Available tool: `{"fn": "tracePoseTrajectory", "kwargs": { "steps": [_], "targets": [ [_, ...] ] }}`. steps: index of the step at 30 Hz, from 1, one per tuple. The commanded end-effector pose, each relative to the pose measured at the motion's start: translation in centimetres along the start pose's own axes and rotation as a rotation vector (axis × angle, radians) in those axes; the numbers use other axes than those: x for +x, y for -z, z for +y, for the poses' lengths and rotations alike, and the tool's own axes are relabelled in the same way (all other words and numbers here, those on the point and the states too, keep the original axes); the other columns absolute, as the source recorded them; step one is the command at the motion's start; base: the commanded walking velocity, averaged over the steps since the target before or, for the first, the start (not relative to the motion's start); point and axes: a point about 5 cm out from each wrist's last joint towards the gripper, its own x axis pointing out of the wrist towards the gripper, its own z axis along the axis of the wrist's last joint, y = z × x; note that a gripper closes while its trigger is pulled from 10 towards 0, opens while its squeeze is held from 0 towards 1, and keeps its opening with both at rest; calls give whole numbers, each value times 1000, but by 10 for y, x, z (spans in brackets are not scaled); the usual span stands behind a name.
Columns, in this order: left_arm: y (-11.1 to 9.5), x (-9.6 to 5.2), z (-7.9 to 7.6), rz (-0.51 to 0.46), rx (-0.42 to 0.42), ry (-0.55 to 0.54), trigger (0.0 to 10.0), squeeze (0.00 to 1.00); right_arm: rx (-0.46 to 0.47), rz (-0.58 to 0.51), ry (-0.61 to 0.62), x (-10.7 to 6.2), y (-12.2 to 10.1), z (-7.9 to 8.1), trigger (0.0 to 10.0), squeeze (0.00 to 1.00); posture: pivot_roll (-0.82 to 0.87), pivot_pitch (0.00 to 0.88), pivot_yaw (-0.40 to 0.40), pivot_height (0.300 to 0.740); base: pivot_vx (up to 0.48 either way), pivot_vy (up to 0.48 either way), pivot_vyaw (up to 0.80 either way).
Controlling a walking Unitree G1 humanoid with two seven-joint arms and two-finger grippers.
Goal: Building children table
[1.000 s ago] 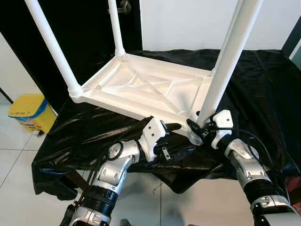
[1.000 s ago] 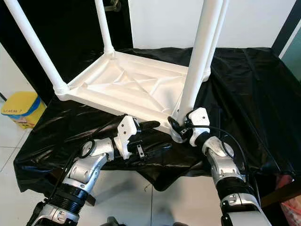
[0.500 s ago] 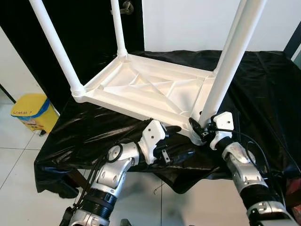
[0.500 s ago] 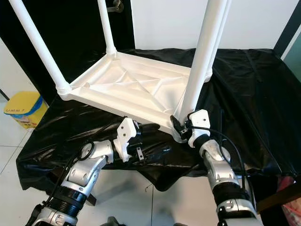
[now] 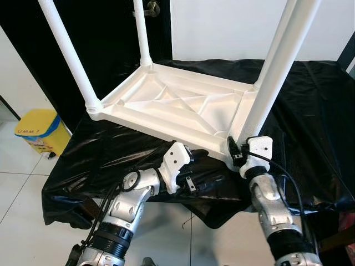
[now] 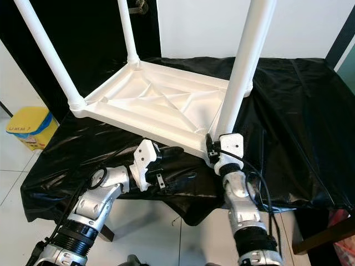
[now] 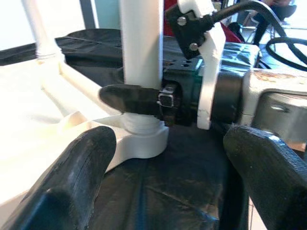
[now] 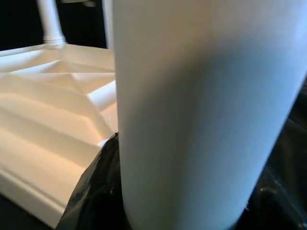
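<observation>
Right now the right gripper [image 5: 236,151] is clamped round the base of the near-right leg [image 5: 275,72], which rises upright from its corner socket of the upturned white table [image 5: 177,105] on the black-draped bench [image 5: 310,111]. Just beside it, the left gripper [image 5: 202,165] hangs spread wide, fingers pointing straight at that joint.
</observation>
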Motion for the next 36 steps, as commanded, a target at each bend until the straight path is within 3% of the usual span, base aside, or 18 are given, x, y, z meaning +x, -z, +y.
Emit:
{"fn": "tracePoseTrajectory", "kwargs": {
  "steps": [1, 9, 32, 33, 34, 36],
  "targets": [
    [-1, -2, 4, 7, 1, -60, 10000, 0, 1, 100, 132, -11, 19, -20, 10000, 0, -162, 0, 16, 740, 0, 0, 0],
    [1, -3, 1, 4, -14, -81, 10000, 0, 34, 104, 117, -17, 18, -1, 10000, 0, -153, 0, 20, 740, 0, 0, 0],
    [-2, -8, 5, 4, -7, -97, 10000, 0, -10, 86, 125, -14, 11, 3, 10000, 0, -133, 0, 12, 740, 0, 0, 0],
    [-3, -7, 5, 4, -6, -96, 10000, 0, -7, 84, 127, -13, 11, 3, 10000, 82, -135, 0, 16, 740, 0, 0, 0],
    [-3, -7, 5, 4, -4, -94, 10000, 0, -2, 82, 128, -13, 10, 4, 10000, 1000, -136, 0, 19, 740, 0, 0, 0],
    [-3, -7, 6, 6, -2, -92, 10000, 0, 11, 73, 124, -13, 9, 4, 10000, 1000, -137, 0, 22, 740, 0, 0, 0]
  ]
}}
